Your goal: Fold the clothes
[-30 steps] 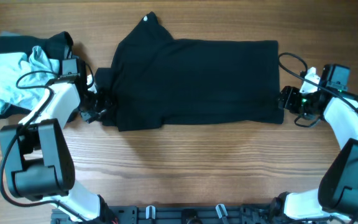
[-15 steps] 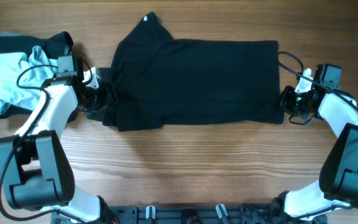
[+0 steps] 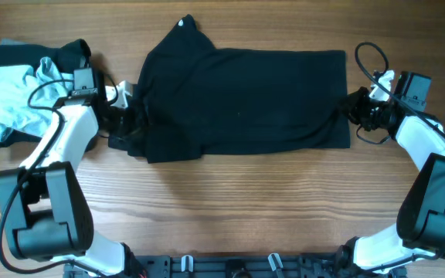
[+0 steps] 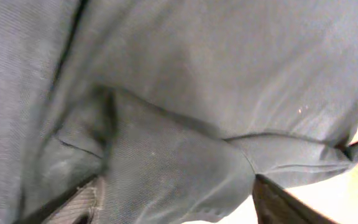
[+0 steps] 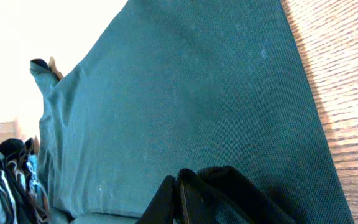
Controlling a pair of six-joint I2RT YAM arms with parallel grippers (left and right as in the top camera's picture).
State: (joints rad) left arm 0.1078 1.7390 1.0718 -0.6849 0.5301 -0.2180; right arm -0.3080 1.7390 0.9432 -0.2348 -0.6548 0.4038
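Wooden table, bare grain showing across the front half.

Black T-shirt lies mid-table toward the far side, spread roughly flat as a wide rectangle. The left part is folded over into a diagonal flap, and a sleeve points at the far edge. The bottom left corner is rumpled, and the right edge is drawn into a small peak toward the right arm.

Left arm reaches in from the near left, with its wrist at the shirt's left edge. Right arm comes in from the near right, with its wrist at the shirt's right edge.

Pile of other clothes sits at far left, light blue-white fabric over black. It is apart from the shirt, just behind the left arm.

Left gripper is at the shirt's left sleeve area. In the wrist view the fingers stand wide apart at the frame's bottom corners, with a bulge of black fabric between them. They are spread, not clamped.

Right gripper is around the middle of the right hem. In the wrist view the fingers meet on a dark fold of cloth, so it is pinched closed on the T-shirt.

Black cable loops up off the right wrist.

White mark is a small dot at the sleeve tip, far edge.
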